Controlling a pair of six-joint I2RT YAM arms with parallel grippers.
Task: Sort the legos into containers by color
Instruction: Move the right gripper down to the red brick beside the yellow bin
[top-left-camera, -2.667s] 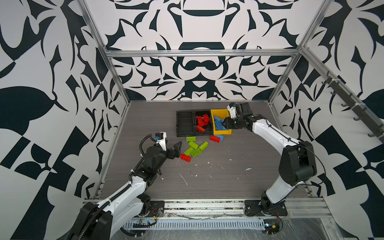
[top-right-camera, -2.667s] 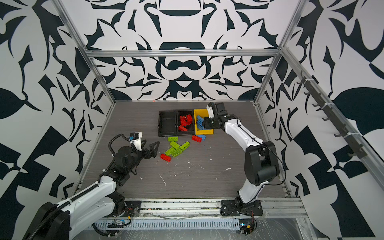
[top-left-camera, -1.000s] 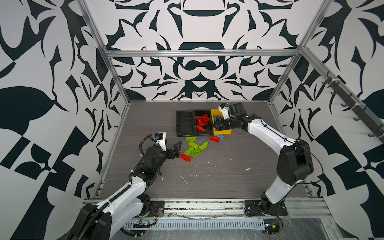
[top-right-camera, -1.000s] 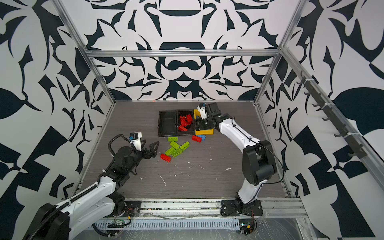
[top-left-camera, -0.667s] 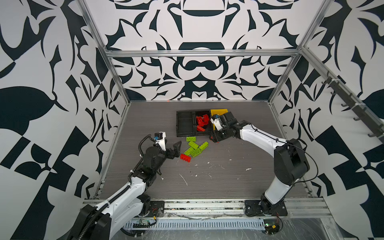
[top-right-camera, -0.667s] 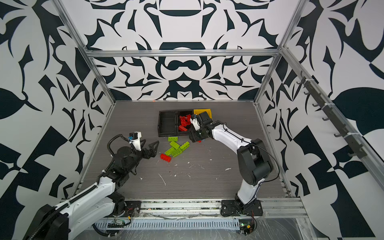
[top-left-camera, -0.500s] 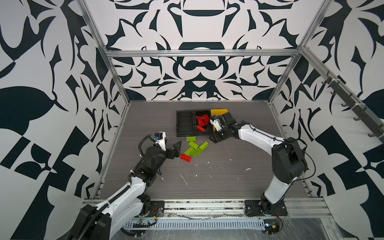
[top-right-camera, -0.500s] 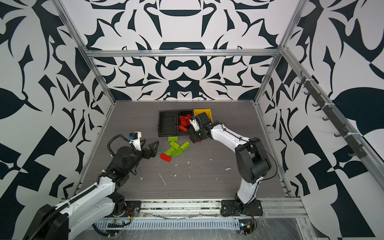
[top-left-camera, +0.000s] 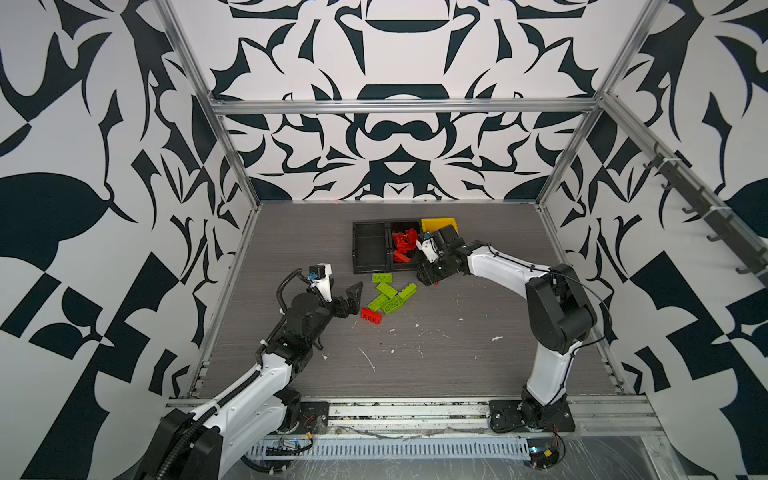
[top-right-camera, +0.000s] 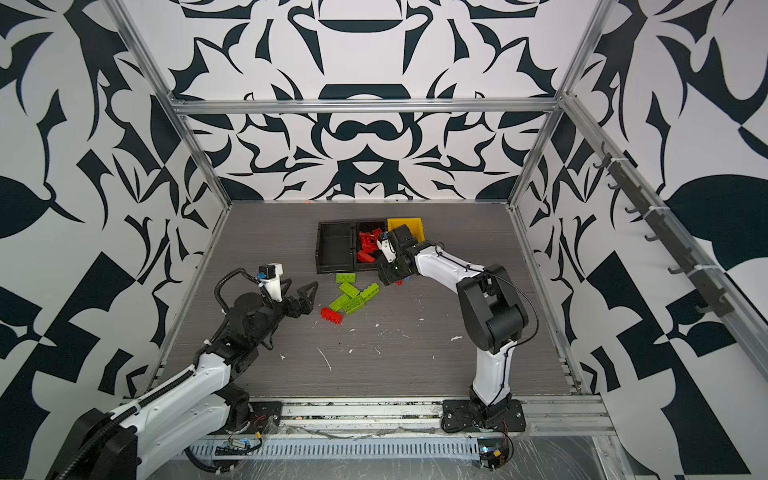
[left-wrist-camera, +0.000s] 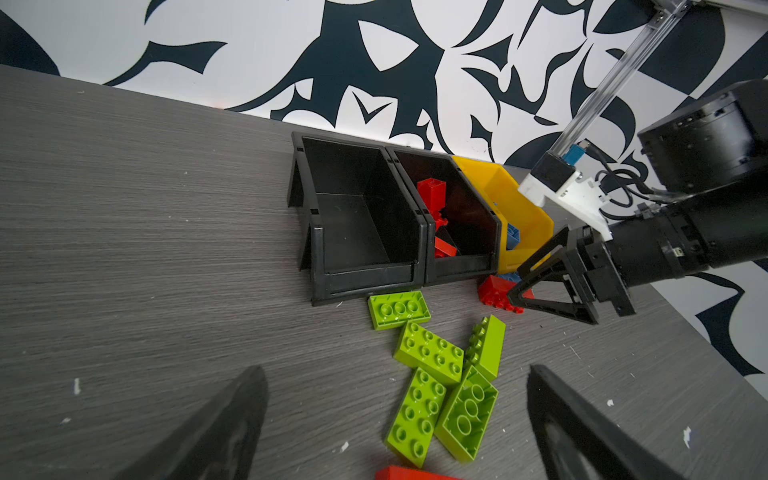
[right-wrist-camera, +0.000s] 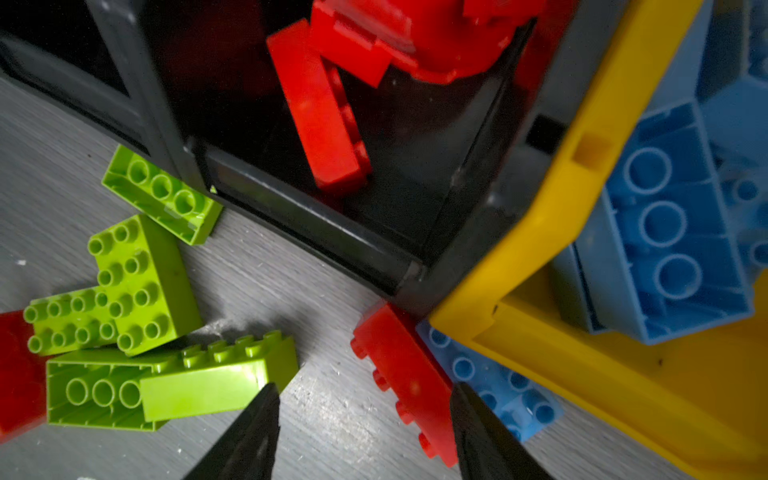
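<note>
Brings the right gripper (right-wrist-camera: 363, 392) down off the yellow bin (right-wrist-camera: 582, 199), jaws part-open and empty astride the red brick (right-wrist-camera: 407, 382) touching a blue brick (right-wrist-camera: 498, 386), likely next for the black bin (right-wrist-camera: 316, 224) of reds; leaves the left gripper (left-wrist-camera: 397, 374) wide open near green bricks (left-wrist-camera: 428, 353).

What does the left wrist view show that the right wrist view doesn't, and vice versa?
Left wrist only: the empty black plastic bin's inside and the open right gripper from outside. Right wrist only: a clear look at the light blue studded brick lying against the red studded brick. Both: lime green studded bricks, red-filled black bin, yellow plastic bin.
</note>
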